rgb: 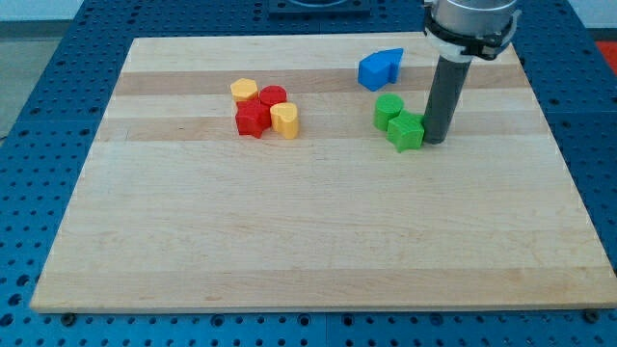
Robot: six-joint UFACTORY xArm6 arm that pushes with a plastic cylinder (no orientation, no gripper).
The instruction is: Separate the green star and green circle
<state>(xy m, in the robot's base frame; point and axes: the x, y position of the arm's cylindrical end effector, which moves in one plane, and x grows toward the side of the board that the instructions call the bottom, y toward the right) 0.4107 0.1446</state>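
Now my tip (435,142) touching green star (406,132), no labels

Robotics lab or test bench setting. Pale wooden worktop (318,251), made of glued planks, lies on blue perforated base plate (39,116) with regular grid of holes, as on optical or fixture benches. Industrial arm's grey cylindrical end with dark rod (442,96) enters from view's top. Small coloured plastic blocks, such as blue block (379,69) and red block (253,120), sit as test pieces. No household furnishings visible; grey floor strip shows at view's top edge.
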